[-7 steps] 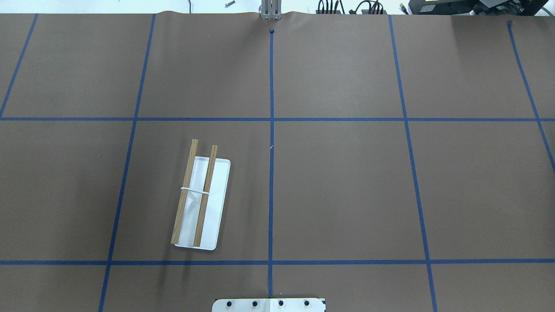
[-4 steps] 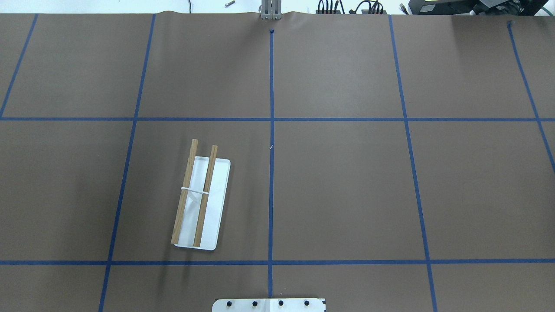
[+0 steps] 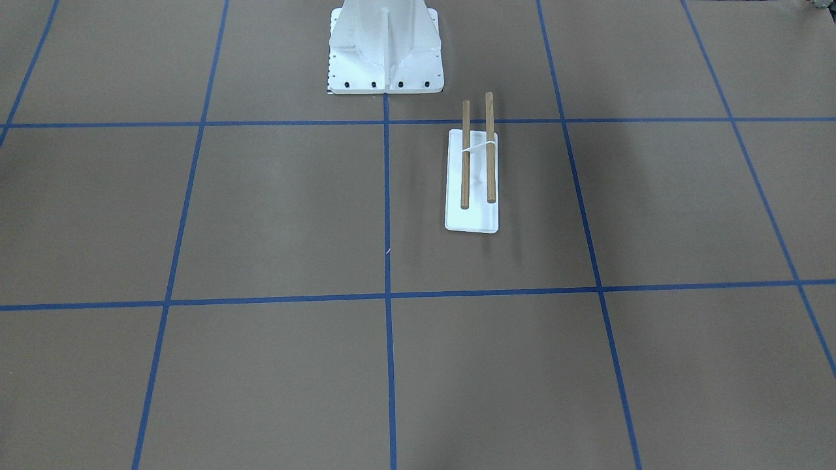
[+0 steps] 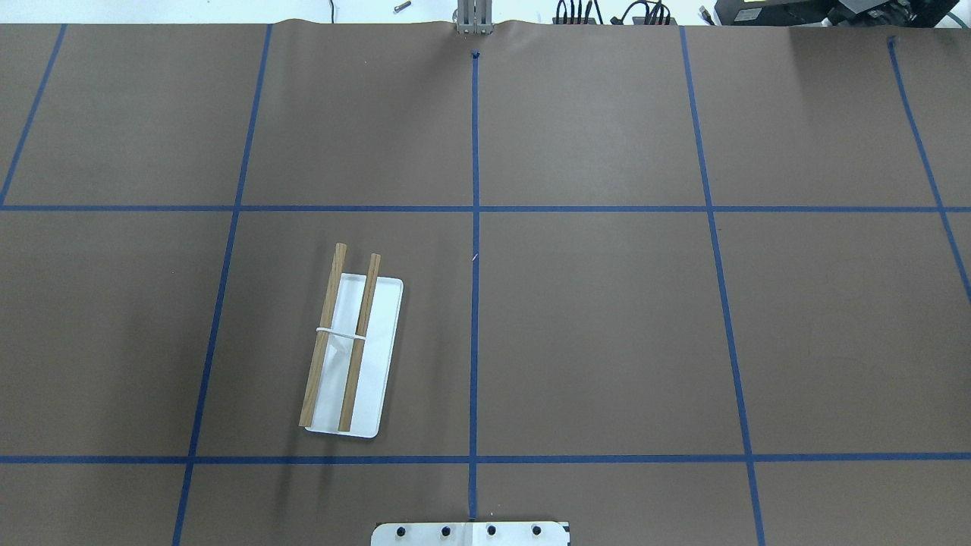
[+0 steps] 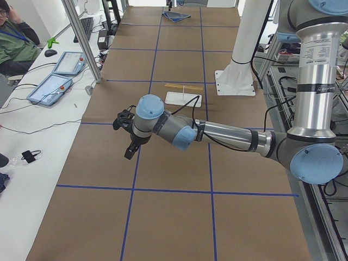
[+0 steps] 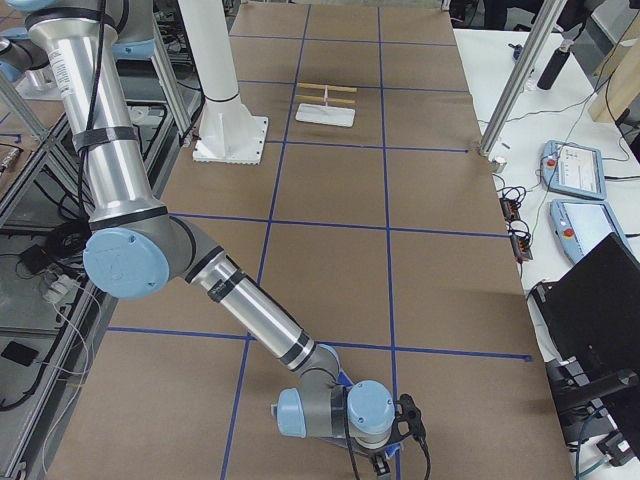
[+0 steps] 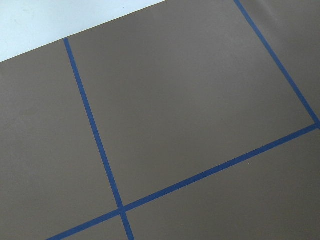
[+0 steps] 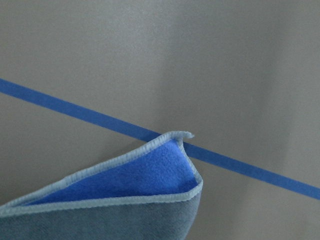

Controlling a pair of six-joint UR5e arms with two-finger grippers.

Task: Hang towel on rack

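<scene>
The rack [image 4: 353, 356] stands on the brown table left of the centre line, with a white base and two wooden rods. It also shows in the front-facing view [image 3: 471, 176] and both side views [image 5: 183, 97] [image 6: 326, 108]. The towel [image 8: 125, 200] fills the bottom of the right wrist view; it is blue-grey with a lighter stitched edge, one corner curled up over a tape line. It lies at the table's far end in the exterior left view [image 5: 175, 16]. The left gripper [image 5: 129, 153] hovers over bare table far from the rack. The right gripper [image 6: 383, 462] is at the table's near end. Both are open.
The white robot pedestal [image 3: 385, 46] stands behind the rack. Blue tape lines grid the table. Metal posts [image 5: 81, 41] and tablets [image 5: 49, 89] line the operators' side, where a person [image 5: 13, 38] sits. A laptop [image 6: 600, 320] is beside the table.
</scene>
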